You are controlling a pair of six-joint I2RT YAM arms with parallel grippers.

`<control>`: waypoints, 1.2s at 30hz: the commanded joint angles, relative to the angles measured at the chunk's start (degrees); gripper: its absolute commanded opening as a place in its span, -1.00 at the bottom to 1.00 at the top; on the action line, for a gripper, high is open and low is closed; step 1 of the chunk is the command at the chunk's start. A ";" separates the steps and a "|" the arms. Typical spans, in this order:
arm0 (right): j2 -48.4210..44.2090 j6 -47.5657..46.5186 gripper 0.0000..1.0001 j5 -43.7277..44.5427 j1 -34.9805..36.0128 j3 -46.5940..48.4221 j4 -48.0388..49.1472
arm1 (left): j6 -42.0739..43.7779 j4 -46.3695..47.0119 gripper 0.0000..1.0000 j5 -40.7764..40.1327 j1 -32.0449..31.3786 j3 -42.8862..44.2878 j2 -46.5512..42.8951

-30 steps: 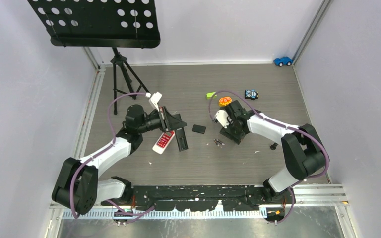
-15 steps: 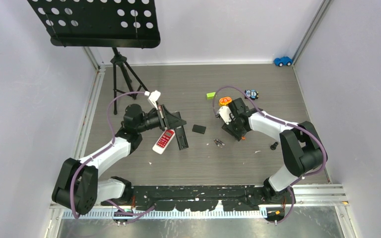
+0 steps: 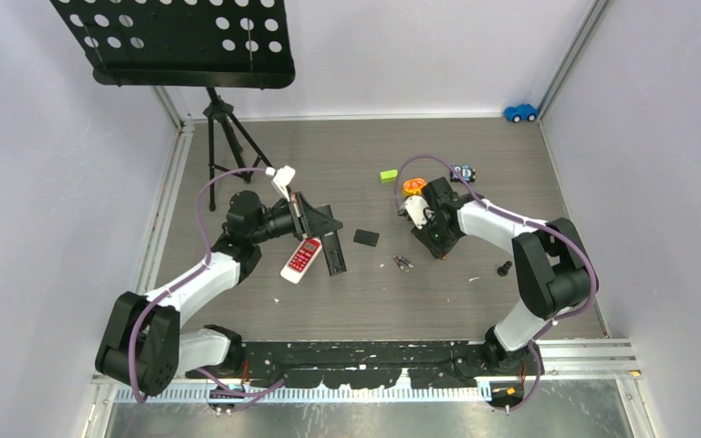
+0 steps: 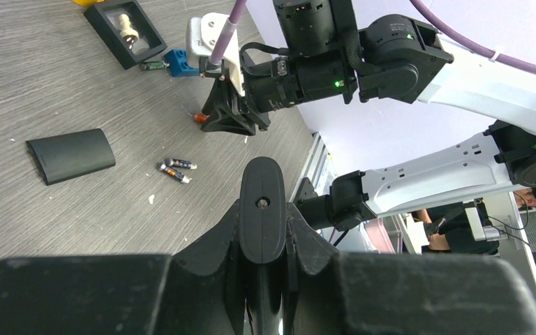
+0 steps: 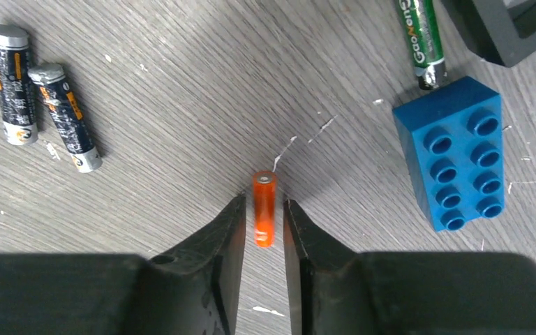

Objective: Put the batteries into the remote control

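Note:
My left gripper [image 3: 321, 225] [image 4: 263, 211] is shut on a slim black remote [image 3: 334, 255] [image 4: 262, 178] and holds it end-out. A dark pair of batteries [image 3: 402, 264] [image 4: 176, 167] [image 5: 42, 98] lies side by side on the table. An orange battery [image 5: 264, 208] lies flat between the fingers of my right gripper [image 3: 434, 241] [image 5: 264, 202]. The jaws stand narrowly open, with a thin gap on each side of the battery. A curved black battery cover [image 3: 366, 237] [image 4: 71, 155] lies loose between the arms.
A red-and-white remote [image 3: 301, 258] lies beside the left gripper. A blue brick [image 5: 460, 164], a green battery [image 5: 422, 38] and a black tray [image 4: 125, 31] sit near the right gripper. A black knob [image 3: 504, 268], a green block [image 3: 388, 175], toy cars [image 3: 462, 172] and a music-stand tripod [image 3: 224, 137] stand around.
My right gripper has shifted a little to the right and away from the dark battery pair. The left arm and its remote have not moved.

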 commanded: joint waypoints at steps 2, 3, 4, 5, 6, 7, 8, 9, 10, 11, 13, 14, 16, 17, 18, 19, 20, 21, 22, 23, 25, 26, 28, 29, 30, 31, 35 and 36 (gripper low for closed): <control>3.54 0.92 -0.57 -1.55 -0.68 2.41 -3.13 | -0.02 1.30 -1.00 1.01 0.21 2.21 -2.02; 4.03 1.08 -0.64 -1.59 -0.75 2.75 -3.37 | -0.02 1.15 -1.00 0.99 0.21 2.26 -2.13; 4.41 1.05 -0.72 -1.82 -0.79 3.04 -3.72 | 0.04 1.02 -1.00 0.96 0.21 2.27 -2.15; 4.60 1.04 -0.78 -1.86 -0.79 3.24 -3.67 | 0.06 0.93 -1.00 0.95 0.22 2.32 -2.16; 4.71 1.30 -0.84 -1.72 -0.79 3.42 -3.32 | 0.11 0.90 -1.00 0.90 0.25 2.29 -2.24; 4.54 1.64 -0.92 -1.66 -0.79 3.59 -2.85 | 0.15 0.83 -1.00 0.82 0.22 2.31 -2.23; 3.99 2.05 -0.97 -1.62 -0.80 3.88 -2.07 | 0.15 0.82 -1.00 0.71 0.22 2.23 -2.20; 3.06 3.01 -0.98 -1.50 -0.75 4.03 -0.86 | 0.08 0.74 -1.00 0.51 0.22 2.16 -2.27; 1.77 4.08 -0.99 -1.69 -0.71 4.35 0.15 | 0.13 0.73 -1.00 0.27 0.26 2.02 -2.28; 0.15 5.52 -0.99 -2.08 -0.60 4.81 1.17 | 0.14 0.72 -1.00 0.02 0.22 1.88 -2.28; -3.51 9.36 -0.99 -2.42 0.34 6.06 3.75 | 0.24 0.85 -1.00 -0.68 0.21 1.75 -2.28; -5.54 11.92 -0.99 -3.48 0.75 6.49 5.14 | 0.24 1.00 -1.00 -1.05 0.21 1.63 -2.28; -9.79 16.66 -0.99 -6.71 1.75 6.65 8.07 | 0.11 1.92 -1.00 -1.72 0.21 1.58 -2.06; -12.89 19.06 -0.99 -7.45 2.45 6.19 10.19 | -0.12 2.48 -1.00 -2.03 0.29 1.56 -1.96; -15.05 22.07 -0.99 -7.56 3.18 5.80 12.25 | -0.23 2.98 -1.00 -2.58 0.23 1.56 -2.00; -17.14 26.24 -0.99 -7.30 4.07 5.50 14.44 | -0.39 3.44 -1.00 -3.04 0.26 1.53 -2.10; -19.01 30.28 -0.99 -6.60 4.88 5.47 16.22 | -0.64 4.05 -1.00 -3.53 0.27 1.46 -2.15; -20.45 34.23 -0.99 -5.88 5.54 5.84 17.31 | -0.90 4.62 -1.00 -4.00 0.26 1.51 -2.19; -21.49 38.32 -0.99 -5.69 6.11 6.44 17.88 | -1.23 5.09 -1.00 -4.36 0.22 1.51 -2.27; -22.19 42.12 -0.99 -5.65 6.72 7.44 17.77 | -1.77 5.82 -1.00 -4.73 0.21 1.52 -2.25; -22.45 48.42 -0.99 -6.81 7.97 9.90 15.67 | -3.46 7.77 -1.00 -5.28 0.21 1.22 -1.79; -22.21 50.32 -0.99 -6.91 9.40 11.28 14.72 | -4.91 9.48 -1.00 -5.69 0.23 0.99 -1.46; -21.76 51.78 -0.99 -4.76 14.12 13.02 13.93 | -9.11 13.20 -1.00 -6.10 0.23 0.39 -0.35; -21.62 52.35 -0.99 -2.20 17.35 13.53 14.19 | -11.45 15.51 -1.00 -6.10 0.21 -0.03 0.36; -21.60 52.82 -0.99 -0.55 21.50 13.80 15.17 | -13.81 18.39 -1.00 -6.08 0.21 -0.51 1.28; -21.68 53.09 -0.99 0.68 24.01 13.80 16.55 | -16.18 21.23 -1.00 -6.12 0.25 -0.94 2.11; -21.53 53.98 -0.99 7.58 31.80 14.39 20.61 | -24.48 31.65 -1.00 -5.86 0.21 -2.18 6.98; -21.50 53.76 -0.99 9.61 32.96 14.79 20.64 | -26.13 34.43 -1.00 -5.59 0.25 -2.37 8.16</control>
